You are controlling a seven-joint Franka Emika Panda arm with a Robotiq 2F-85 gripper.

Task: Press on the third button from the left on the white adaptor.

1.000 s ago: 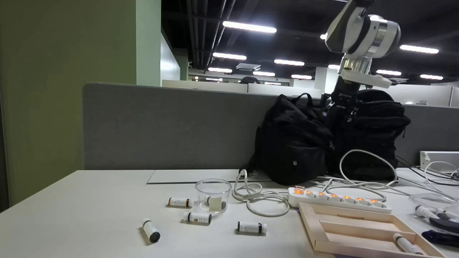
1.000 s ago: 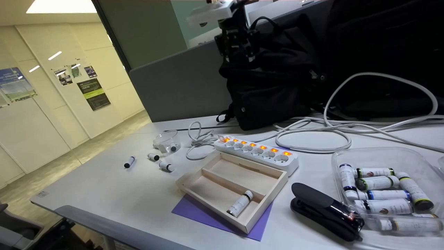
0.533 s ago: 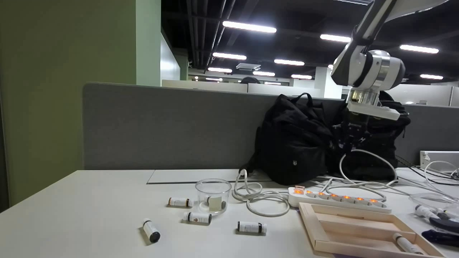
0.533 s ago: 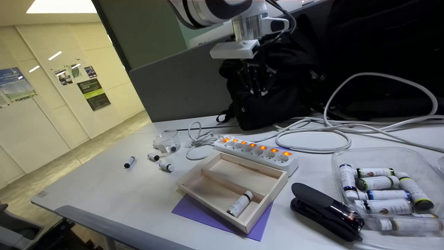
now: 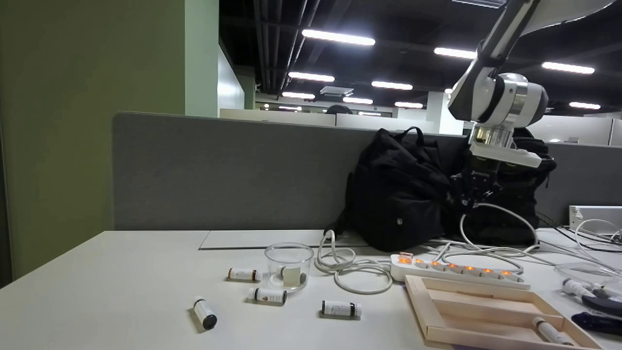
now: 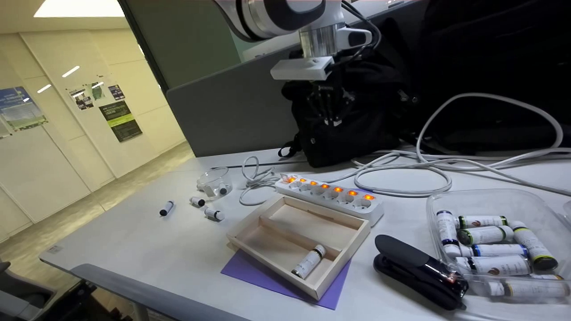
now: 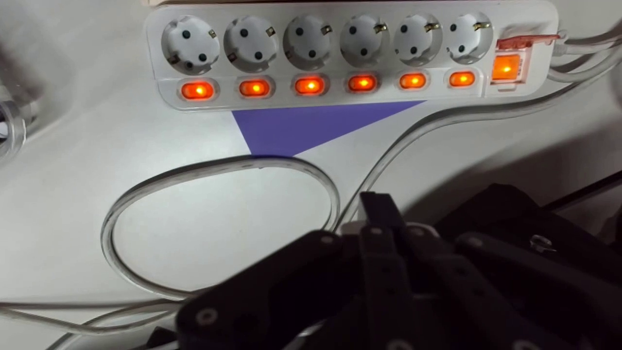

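Hand (image 6: 332, 122): Its jaws had just come together, clenched on nothing visible, as it hung above the worktop (image 6: 178, 249), well apart from the buttons (image 7: 362, 82). The change looked like preparation, making one blunt tip to press with.
Adaptor (image 7: 335, 68): It lay on the worktop beside the tray (image 6: 308, 220), spanning the top of the wrist view.
Buttons: All glowed orange and none was touched; the press had, by this evidence, yet to be made. The wrist view ran the row opposite to the exterior views, so which counted as third from the left could not be settled.
Arm (image 5: 505, 99): A second earlier it had kept the hand high; half a second on, the hand was down before the black bag (image 6: 348, 147) in an exterior view, a gap between its jaws. Since then it had sunk only slightly, and that gap had closed.
Bottles (image 5: 340, 308): They lay just as before, as did tray and adaptor.
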